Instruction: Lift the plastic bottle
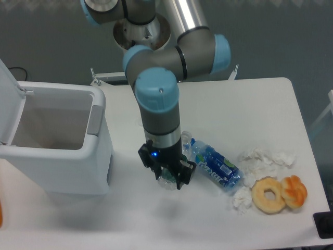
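Note:
My gripper points straight down at the table, near the middle. A small clear plastic bottle sits between its two dark fingers and fills the gap. Only its clear lower end shows below the gripper, with another clear bit behind the wrist. Its label is hidden by the gripper. The fingers stand close against the bottle's sides. I cannot tell whether the bottle is touching the table or is above it.
A larger bottle with a blue label lies on its side just right of the gripper. Crumpled white tissues and a doughnut and a bun lie further right. A white open bin stands at the left.

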